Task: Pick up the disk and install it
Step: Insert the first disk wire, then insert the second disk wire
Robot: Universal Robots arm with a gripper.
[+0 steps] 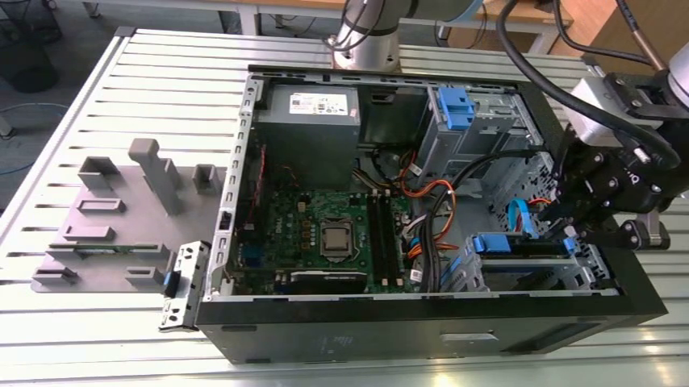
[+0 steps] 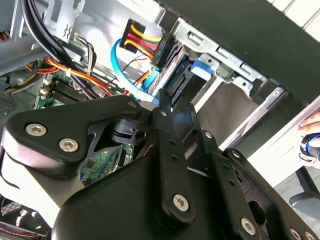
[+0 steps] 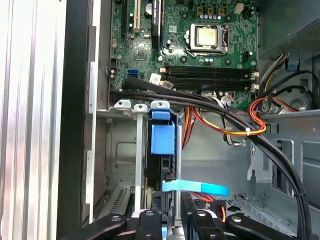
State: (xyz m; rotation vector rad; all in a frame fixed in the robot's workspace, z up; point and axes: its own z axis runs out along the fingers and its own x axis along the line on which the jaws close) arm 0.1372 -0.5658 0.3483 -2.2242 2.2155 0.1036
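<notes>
The disk (image 3: pixel 162 137) stands on edge in the lower metal drive bay (image 1: pixel 538 270) of the open computer case. Its blue bracket (image 1: pixel 501 244) sticks up at the bay's mouth. In the first wrist view its dark body runs down between my two black fingers (image 3: pixel 147 220). My gripper (image 3: pixel 172 219) straddles the disk's end, with the jaws open. In the exterior view the gripper (image 1: pixel 570 230) hangs over the case's right wall, just beside the bay. In the second wrist view the gripper (image 2: pixel 175 106) points at the disk (image 2: pixel 202 67).
A flat blue data cable (image 3: pixel 195 187) and a black cable bundle (image 3: pixel 225 115) cross close to the bay. The motherboard (image 1: pixel 323 234), grey power-supply box (image 1: pixel 312 109) and blue caddy (image 1: pixel 454 109) fill the case. A grey fixture (image 1: pixel 108 226) sits on the slatted table. A person's hand (image 2: pixel 311 135) is outside the case.
</notes>
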